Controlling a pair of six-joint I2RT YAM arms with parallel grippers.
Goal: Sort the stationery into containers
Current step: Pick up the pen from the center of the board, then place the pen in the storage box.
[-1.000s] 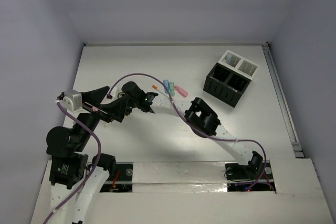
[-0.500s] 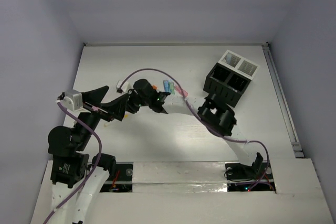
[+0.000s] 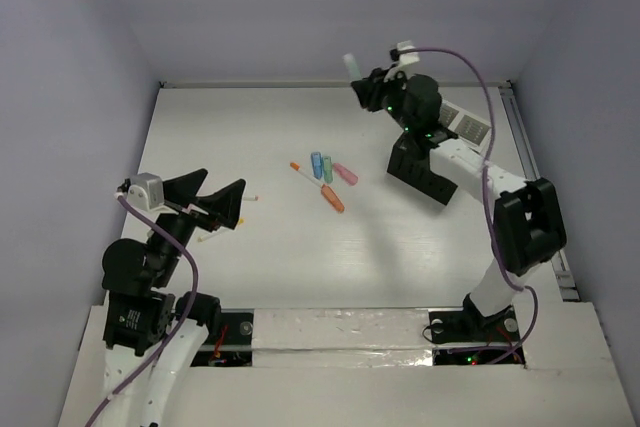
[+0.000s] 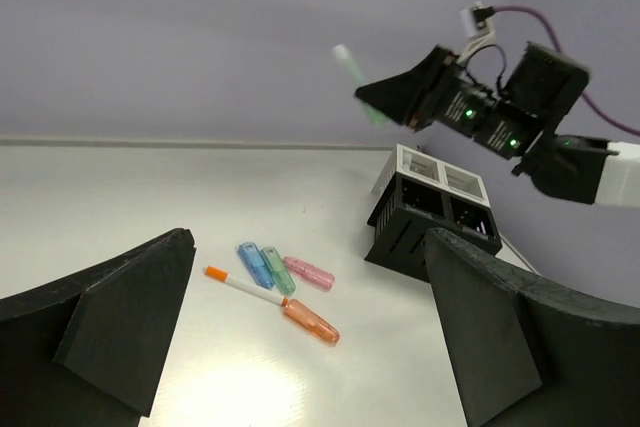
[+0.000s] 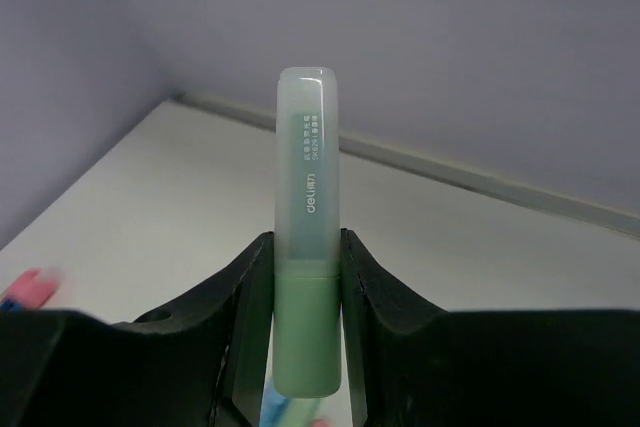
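While the right gripper (image 5: 305, 277) is clamped on the lower half of a pale green marker (image 5: 307, 227), held upright, raised off the table (image 3: 300, 267) and near the black box (image 3: 430, 162) with its joined white tray (image 3: 462, 124), the left gripper (image 3: 222, 185) is spread wide with nothing in it over the table's left side. Loose mid-table, well apart from both grippers: blue marker (image 3: 316, 163) and second green marker (image 3: 327, 169) side by side, pink marker (image 3: 345, 174) just right of them, orange pen (image 3: 318, 187) on their near side.
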